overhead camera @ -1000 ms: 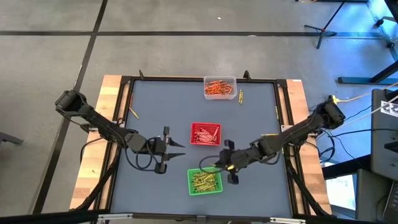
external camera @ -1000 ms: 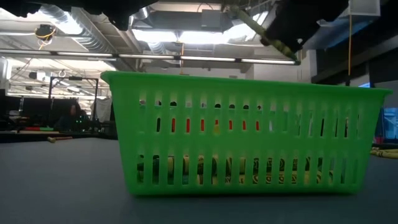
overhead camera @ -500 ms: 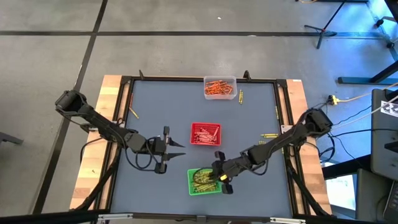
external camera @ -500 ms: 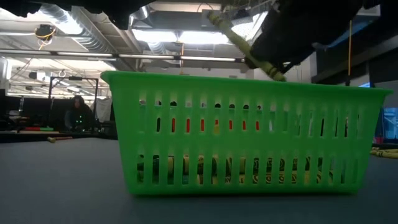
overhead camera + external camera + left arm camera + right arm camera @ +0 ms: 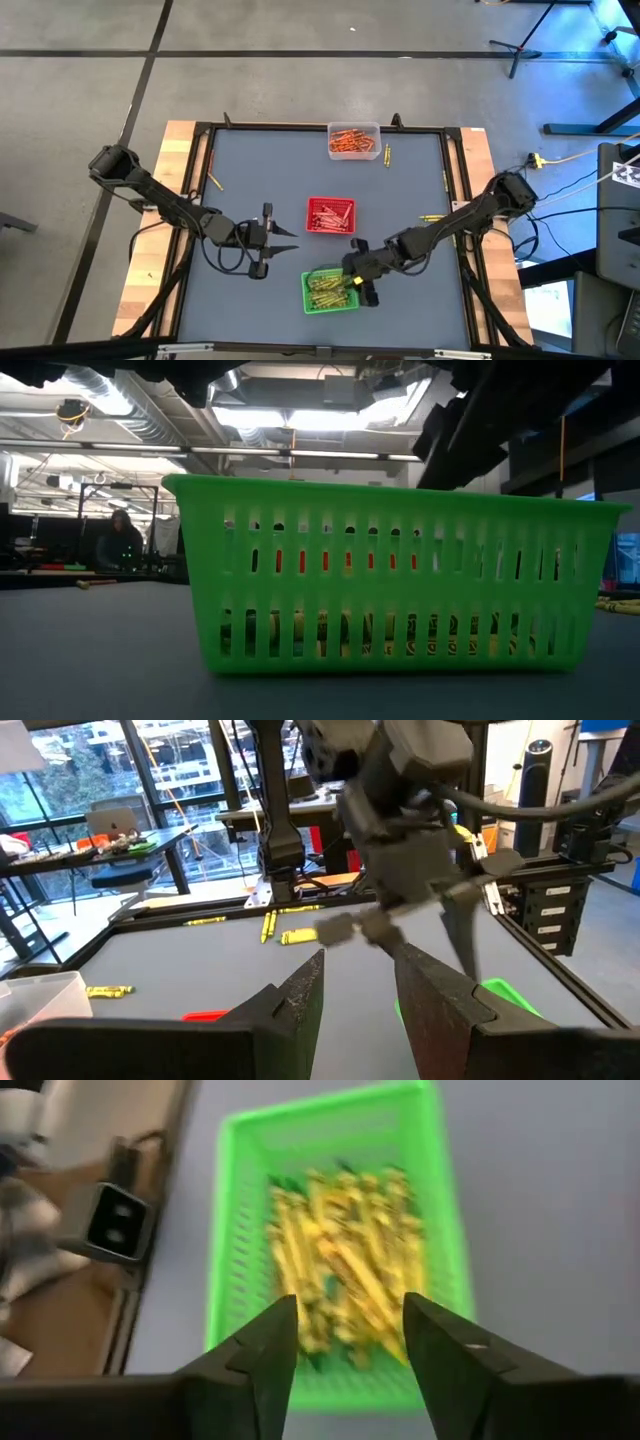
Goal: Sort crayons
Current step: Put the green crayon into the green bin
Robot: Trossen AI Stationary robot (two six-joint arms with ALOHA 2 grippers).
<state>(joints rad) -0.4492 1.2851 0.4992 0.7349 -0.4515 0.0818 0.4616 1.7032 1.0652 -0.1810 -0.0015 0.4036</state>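
A green tray (image 5: 328,291) near the table's front edge holds a heap of yellow-green crayons (image 5: 345,1270). My right gripper (image 5: 345,1318) hangs open just above that tray's right side (image 5: 354,282), fingers slanting down, nothing between them. Behind it stands a red tray (image 5: 330,215) with red crayons, and at the far edge a clear tray (image 5: 353,140) with orange crayons. Left of the red tray, my left gripper (image 5: 288,240) points level toward the right, open and holding nothing (image 5: 357,960).
Loose yellow-green crayons lie on the grey mat: two beside the clear tray (image 5: 388,155), one at the left (image 5: 214,184), several at the right (image 5: 432,217). A black frame (image 5: 455,200) borders the mat. In the low view the green tray's slotted wall (image 5: 390,600) fills the middle.
My right gripper has come down and toward the near-left, from beside the green tray to over it. The yellow-green crayon that stuck out of its fingers in the low view is gone from them: it has let go over the tray.
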